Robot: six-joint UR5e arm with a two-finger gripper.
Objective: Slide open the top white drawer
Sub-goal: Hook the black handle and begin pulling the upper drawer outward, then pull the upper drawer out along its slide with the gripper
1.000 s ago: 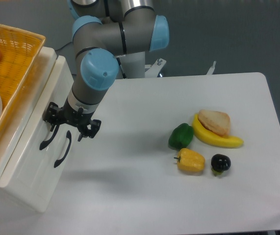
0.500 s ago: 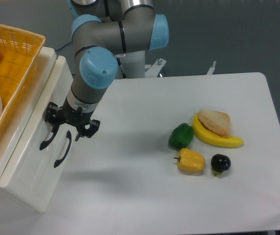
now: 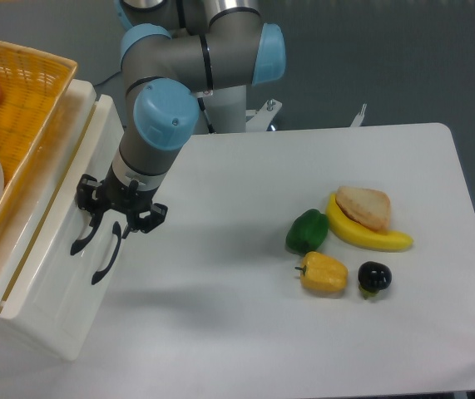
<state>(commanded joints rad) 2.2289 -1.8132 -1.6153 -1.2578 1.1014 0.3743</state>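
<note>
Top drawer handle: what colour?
Black, on the top white drawer; handle shows in the fixed camera view.

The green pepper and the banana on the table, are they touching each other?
Touching. The camera view shows no strip of bare white table between the green pepper and the banana.

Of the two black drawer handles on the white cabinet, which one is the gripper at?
The upper handle, on the top white drawer. The gripper sits right at its upper end, while the lower handle hangs free just below and beside it, not between the fingers.
</note>
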